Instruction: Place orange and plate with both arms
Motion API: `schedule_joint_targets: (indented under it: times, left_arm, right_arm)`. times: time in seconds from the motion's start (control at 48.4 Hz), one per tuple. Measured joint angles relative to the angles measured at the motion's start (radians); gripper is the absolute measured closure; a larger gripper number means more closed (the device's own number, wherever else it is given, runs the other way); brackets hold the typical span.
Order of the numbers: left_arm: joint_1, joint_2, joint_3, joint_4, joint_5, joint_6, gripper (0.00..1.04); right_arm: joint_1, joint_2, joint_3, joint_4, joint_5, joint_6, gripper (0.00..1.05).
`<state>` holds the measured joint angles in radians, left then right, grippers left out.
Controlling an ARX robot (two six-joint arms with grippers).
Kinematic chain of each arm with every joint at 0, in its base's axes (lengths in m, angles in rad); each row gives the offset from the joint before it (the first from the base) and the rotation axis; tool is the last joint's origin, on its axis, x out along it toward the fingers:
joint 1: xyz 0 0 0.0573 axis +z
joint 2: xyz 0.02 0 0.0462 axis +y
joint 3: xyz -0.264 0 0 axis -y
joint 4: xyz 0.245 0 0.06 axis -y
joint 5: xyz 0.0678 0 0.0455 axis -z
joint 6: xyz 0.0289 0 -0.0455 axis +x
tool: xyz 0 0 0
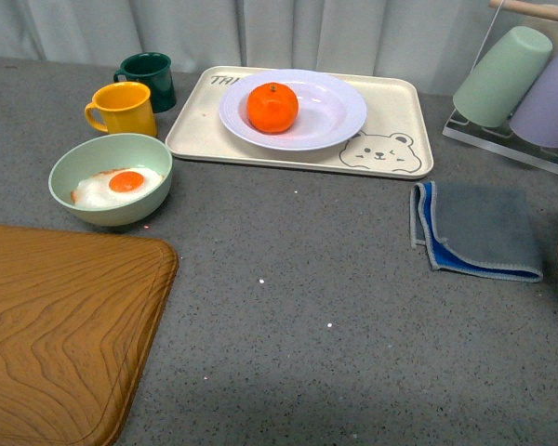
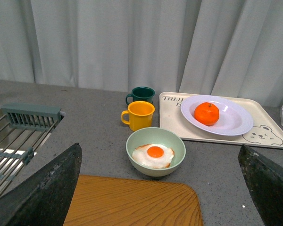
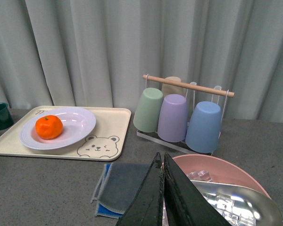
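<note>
Wood-grained cutting board [image 1: 60, 325] is found nearest the robot on the grey desk [image 1: 307, 307]; the bear tray [image 1: 391, 149] is taken as the landmark. Nearer than the tray on its right side, a folded grey-blue cloth [image 1: 479, 228] is laid flat. Off the tray's left edge a pale green bowl [image 1: 112, 178] holding a fried egg [image 1: 119, 184] is set, with a yellow mug [image 1: 123, 109] and a dark green mug [image 1: 149, 79] behind it. Upon the tray the plate [image 1: 335, 116] is seated, and the orange [image 1: 272, 107] rests in the plate, left of its centre. Beyond the tray's right end, upturned cups are hung on a rack [image 3: 188, 89].

The left pincer [image 2: 160, 188] is seen spread wide, holding nothing. The right pincer [image 3: 163, 188] is seen closed, tips together, empty.

The placing is judged already done, with both arms drawn well back. Only a retreat to rest appears to be called for next.
</note>
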<state>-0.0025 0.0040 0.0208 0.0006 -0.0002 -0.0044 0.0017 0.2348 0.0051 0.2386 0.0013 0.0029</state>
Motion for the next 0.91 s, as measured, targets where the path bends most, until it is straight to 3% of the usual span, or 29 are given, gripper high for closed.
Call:
schedule_joint_targets:
  times: [0.289,0.393,0.558,0.909]
  left_arm:
    - [0.0,0.0,0.0,0.0,0.0,0.0,0.07]
    - [0.0,0.0,0.0,0.0,-0.001,0.0,0.07]
    - [0.0,0.0,0.0,0.0,0.0,0.0,0.07]
    - [0.0,0.0,0.0,0.0,0.0,0.0,0.07]
  right_arm:
    - [0.0,-0.066,0.0,-0.067,0.0,0.0,1.04]
    - [0.0,-0.183,0.0,-0.219,-0.002,0.0,1.04]
    - [0.0,-0.23,0.0,-0.237,-0.002,-0.002,1.03]
    - [0.0,-0.23,0.0,-0.237,-0.002,-0.002,0.29]
